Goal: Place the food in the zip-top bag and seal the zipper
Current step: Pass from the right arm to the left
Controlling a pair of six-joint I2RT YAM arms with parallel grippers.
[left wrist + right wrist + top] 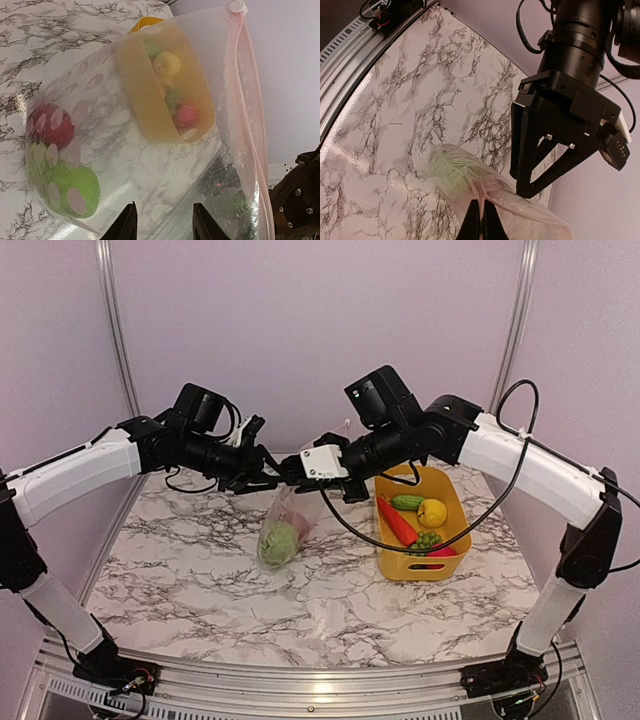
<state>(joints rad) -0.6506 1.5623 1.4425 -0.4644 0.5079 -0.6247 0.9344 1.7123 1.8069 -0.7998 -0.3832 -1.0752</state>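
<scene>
Because the zip-top bag must hang mouth-up for loading, the left gripper hovers half-spread at its 10 o'clock, clamping nothing visible. A green apple sags inside. The right gripper pinches the zipper at 1 o'clock. More food sits in the yellow basket at 3 o'clock.

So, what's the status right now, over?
Right gripper shut on the zipper, bag held up. Left gripper open at the bag. Red and green fruit bagged, more food in yellow basket. Nothing seen in the way.
</scene>
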